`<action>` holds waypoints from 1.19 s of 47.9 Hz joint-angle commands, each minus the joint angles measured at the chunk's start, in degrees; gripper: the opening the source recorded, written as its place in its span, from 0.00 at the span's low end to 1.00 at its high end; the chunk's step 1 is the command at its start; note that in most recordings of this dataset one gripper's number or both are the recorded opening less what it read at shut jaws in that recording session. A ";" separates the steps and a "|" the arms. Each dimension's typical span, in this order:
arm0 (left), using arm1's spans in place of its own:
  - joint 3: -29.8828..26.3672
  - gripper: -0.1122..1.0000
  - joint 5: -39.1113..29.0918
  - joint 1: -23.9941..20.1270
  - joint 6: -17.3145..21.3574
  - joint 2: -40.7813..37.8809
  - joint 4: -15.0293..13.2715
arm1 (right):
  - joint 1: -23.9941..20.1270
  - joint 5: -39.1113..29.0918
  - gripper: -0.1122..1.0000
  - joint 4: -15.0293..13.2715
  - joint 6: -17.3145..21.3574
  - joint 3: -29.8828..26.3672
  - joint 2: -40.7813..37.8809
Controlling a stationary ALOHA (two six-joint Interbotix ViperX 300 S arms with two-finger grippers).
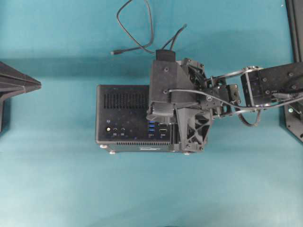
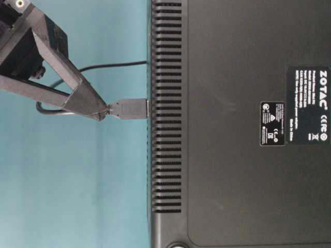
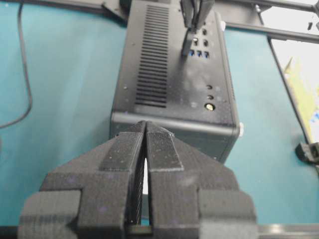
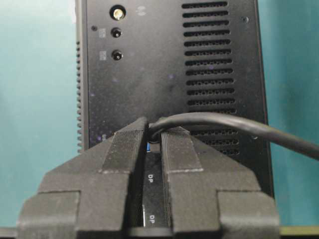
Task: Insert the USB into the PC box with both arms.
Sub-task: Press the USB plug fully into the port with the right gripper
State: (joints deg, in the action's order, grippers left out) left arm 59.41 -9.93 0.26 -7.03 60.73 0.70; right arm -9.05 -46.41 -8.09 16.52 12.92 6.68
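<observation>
The black PC box (image 1: 123, 101) lies on the teal table with its port face up. My right gripper (image 4: 153, 130) reaches down over that face and is shut on the USB (image 2: 128, 108), a dark grey plug. The plug's front end meets the box's port face (image 2: 155, 108). In the left wrist view the USB (image 3: 188, 46) stands at the row of blue ports (image 3: 199, 53). How deep it sits cannot be told. Its black cable (image 4: 239, 124) leaves the fingers toward the back. My left gripper (image 3: 145, 128) is shut on nothing and hangs well short of the box's left end (image 3: 174, 127).
The cable (image 1: 137, 28) loops over the table behind the box and ends in a tiny slim plug (image 1: 113, 53). The left gripper (image 1: 37, 85) points in from the left edge. The right arm (image 1: 270, 87) crosses from the right, and a black frame (image 1: 294, 120) stands there.
</observation>
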 commanded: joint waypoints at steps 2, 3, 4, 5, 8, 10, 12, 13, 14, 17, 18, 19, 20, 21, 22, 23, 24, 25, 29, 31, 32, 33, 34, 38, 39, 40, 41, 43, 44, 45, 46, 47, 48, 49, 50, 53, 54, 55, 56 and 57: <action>-1.58 0.10 0.53 -0.18 -0.09 -0.26 0.18 | 1.14 -0.26 0.16 -0.88 0.70 0.79 -0.70; -1.58 0.10 0.44 -0.18 -0.09 -0.26 0.09 | 1.32 -0.26 0.16 -1.05 0.70 0.79 -0.79; -1.58 0.10 0.53 -0.18 0.00 -0.26 0.09 | 1.49 -0.26 0.16 -1.14 0.70 0.79 -0.88; -1.58 0.10 0.44 -0.18 0.00 -0.26 0.09 | 1.58 -0.18 0.16 -1.23 0.70 0.79 -0.97; -1.67 0.10 0.44 -0.18 -0.09 -0.26 0.18 | 1.67 -0.09 0.16 -1.32 0.70 0.70 -1.23; -1.67 0.10 0.44 -0.09 -0.09 -0.18 0.18 | 1.41 0.09 0.16 -1.32 0.79 0.79 -1.32; -1.76 0.10 0.53 -0.18 0.00 -0.18 0.09 | 1.05 0.09 0.16 -1.23 0.88 0.70 -1.41; -1.76 0.10 0.44 -0.18 0.00 -0.18 0.09 | 0.79 0.09 0.16 -1.14 0.88 0.79 -1.41; -1.67 0.10 0.44 -0.18 -0.09 -0.18 0.18 | 0.53 0.09 0.16 -1.05 0.88 0.79 -1.41; -1.67 0.10 0.53 -0.18 -0.09 -0.18 0.18 | -0.35 0.09 0.16 -0.88 1.14 0.79 -1.23; -1.67 0.10 0.44 -0.18 -0.09 -0.18 0.09 | -0.62 0.09 0.16 -0.79 1.23 0.79 -1.23; -1.67 0.10 0.44 -0.18 -0.09 -0.18 0.09 | -0.88 0.09 0.16 -0.70 1.49 0.70 -1.14; -1.67 0.10 0.44 -0.18 -0.09 -0.18 0.09 | -1.14 0.18 0.16 -0.53 1.58 0.79 -1.05; -1.76 0.10 0.44 -0.18 -0.09 -0.18 0.09 | -1.49 0.18 0.16 -0.44 1.76 0.70 -1.05; -1.76 0.10 0.44 -0.18 0.00 -0.18 0.09 | -1.67 0.18 0.16 -0.26 2.02 0.70 -1.05; -1.76 0.10 0.44 -0.18 -0.09 -0.18 0.09 | -1.93 0.18 0.16 -0.09 2.20 0.62 -0.97; -1.76 0.10 0.44 -0.18 -0.09 -0.18 0.09 | -2.11 0.18 0.16 0.00 2.37 0.53 -0.88; -1.76 0.10 0.44 -0.18 -0.09 -0.18 0.09 | -2.46 0.18 0.16 0.18 2.72 0.53 -0.79; -1.67 0.10 0.44 -0.18 -0.09 -0.18 0.18 | -2.72 0.18 0.16 0.18 3.25 0.53 -0.70; -1.67 0.10 0.44 -0.18 0.00 -0.18 0.18 | -2.72 0.26 0.16 0.09 3.43 0.79 -0.70; -1.58 0.10 0.44 -0.18 -0.09 -0.18 0.09 | -2.55 0.26 0.16 0.00 3.43 0.79 -0.70; -1.58 0.10 0.44 -0.18 -0.09 -0.18 0.09 | -2.37 0.26 0.16 0.00 3.43 0.97 -0.70; -1.58 0.10 0.44 -0.18 -0.09 -0.18 0.09 | -2.29 0.26 0.16 -0.09 3.43 1.14 -0.79; -1.67 0.10 0.44 -0.09 -0.09 -0.18 0.18 | -1.49 0.35 0.16 -0.35 3.43 1.67 -0.62; -1.67 0.10 0.44 -0.18 -0.09 -0.18 0.09 | -1.23 0.35 0.16 -0.44 3.34 1.67 -0.70; -1.67 0.10 0.44 -0.09 0.00 -0.18 0.18 | -1.05 0.35 0.16 -0.70 3.34 1.76 -0.70; -1.67 0.10 0.44 -0.18 -0.09 -0.18 0.18 | -0.79 0.35 0.16 -0.88 3.34 1.76 -0.70; -1.67 0.10 0.44 -0.18 -0.09 -0.18 0.09 | -0.18 0.35 0.16 -1.41 3.34 1.93 -0.70; -1.67 0.10 0.44 -0.18 -0.09 -0.18 0.09 | 0.09 0.35 0.16 -1.67 3.34 1.93 -0.70; -1.67 0.10 0.53 -0.18 -0.09 -0.18 0.18 | 0.70 0.44 0.16 -2.20 3.34 1.93 -0.70; -1.58 0.10 0.44 -0.09 -0.09 -0.18 0.09 | 0.97 0.44 0.16 -2.55 3.25 2.02 -0.70; -1.58 0.10 0.44 -0.18 -0.09 -0.18 0.09 | 1.23 0.53 0.16 -2.99 3.25 2.02 -0.70; -1.58 0.10 0.44 -0.18 -0.09 -0.18 0.09 | 1.41 0.62 0.16 -3.34 3.25 2.11 -0.70; -1.58 0.10 0.44 -0.18 -0.09 -0.18 0.09 | 1.67 0.79 0.16 -3.69 3.25 2.11 -0.70; -1.67 0.10 0.44 -0.18 0.00 -0.18 0.18 | 1.85 0.88 0.16 -3.96 3.16 2.20 -0.70; -1.67 0.10 0.44 -0.18 -0.09 -0.18 0.09 | 2.02 1.05 0.16 -4.39 3.25 2.29 -0.53; -1.76 0.10 0.44 -0.18 -0.09 -0.18 0.18 | 2.11 1.05 0.16 -4.48 3.25 2.37 -0.53; -1.76 0.10 0.44 -0.18 0.00 -0.18 0.09 | 2.02 1.05 0.16 -4.39 3.25 2.37 -0.44; -1.76 0.10 0.53 -0.18 -0.09 -0.18 0.18 | 2.02 1.05 0.16 -4.48 3.25 2.37 -0.44; -1.76 0.10 0.44 -0.18 0.00 -0.18 0.18 | 1.93 1.05 0.16 -4.39 3.34 2.46 -0.26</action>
State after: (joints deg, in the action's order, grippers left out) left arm 59.41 -9.93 0.26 -7.03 60.73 0.70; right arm -8.70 -44.82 -11.78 19.25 14.15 6.77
